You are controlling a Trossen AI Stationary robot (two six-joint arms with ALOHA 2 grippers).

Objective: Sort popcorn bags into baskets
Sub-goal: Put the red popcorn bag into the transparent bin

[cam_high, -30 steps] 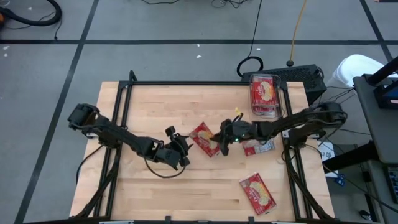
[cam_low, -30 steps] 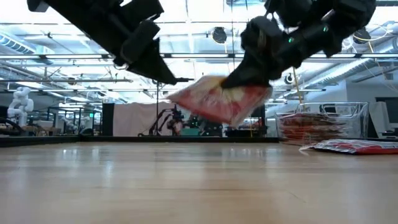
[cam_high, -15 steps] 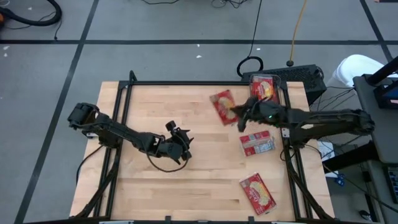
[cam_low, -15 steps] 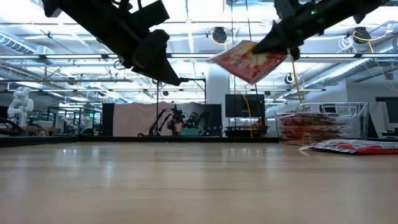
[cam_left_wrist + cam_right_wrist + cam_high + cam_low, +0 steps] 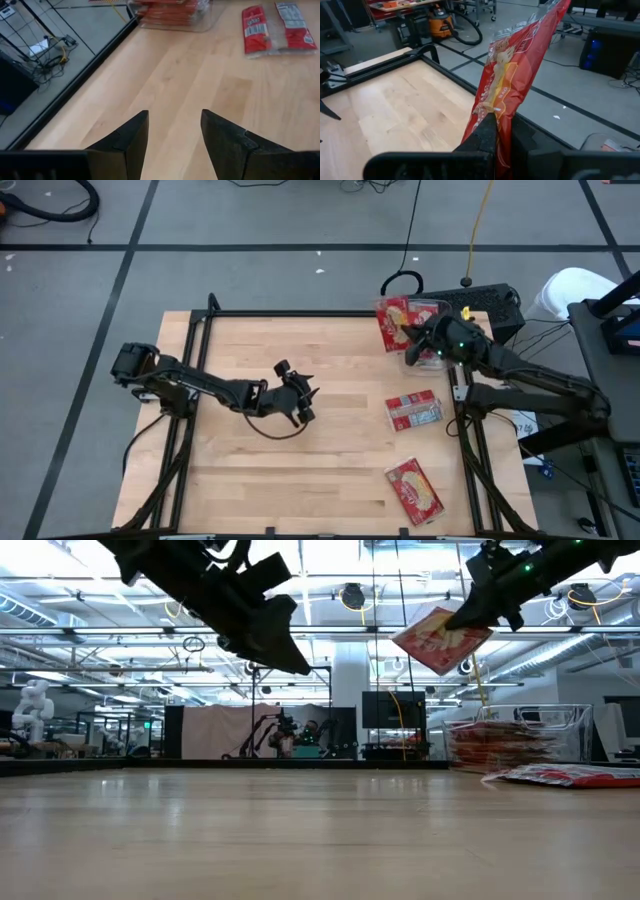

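Observation:
My right gripper (image 5: pixel 410 342) is shut on a red popcorn bag (image 5: pixel 392 323) with a yellow-cream picture, high above the table's far right corner. The bag hangs at the left edge of the clear basket (image 5: pixel 432 308), which holds several red bags (image 5: pixel 500 745). My left gripper (image 5: pixel 303 401) hovers open over the middle of the table with nothing between its fingers (image 5: pixel 131 142). Two more bags lie flat on the wood. One has its grey back up (image 5: pixel 413 410). The other has its red face up (image 5: pixel 413 490) and lies near the front edge. My right gripper pinches the bag's near end (image 5: pixel 496 116) between its two fingers (image 5: pixel 482 135). The fingers come nearly level from the table's right side. The bag (image 5: pixel 440 637) sticks out ahead of the fingers, tilted and lifted well clear of the table and the basket.
A black metal frame (image 5: pixel 300 313) runs along the table's far edge and sides. Beyond the far right corner are a black box (image 5: pixel 490 300) and cables. Bare wood (image 5: pixel 250 480) lies between the arms and the near edge.
My right gripper has carried the bag from the middle of the table up and toward the far right corner, to the basket, and has tipped nearer to level. The bag stays in its hold, clear of the table. My left gripper has swung a little toward the far edge, still open.

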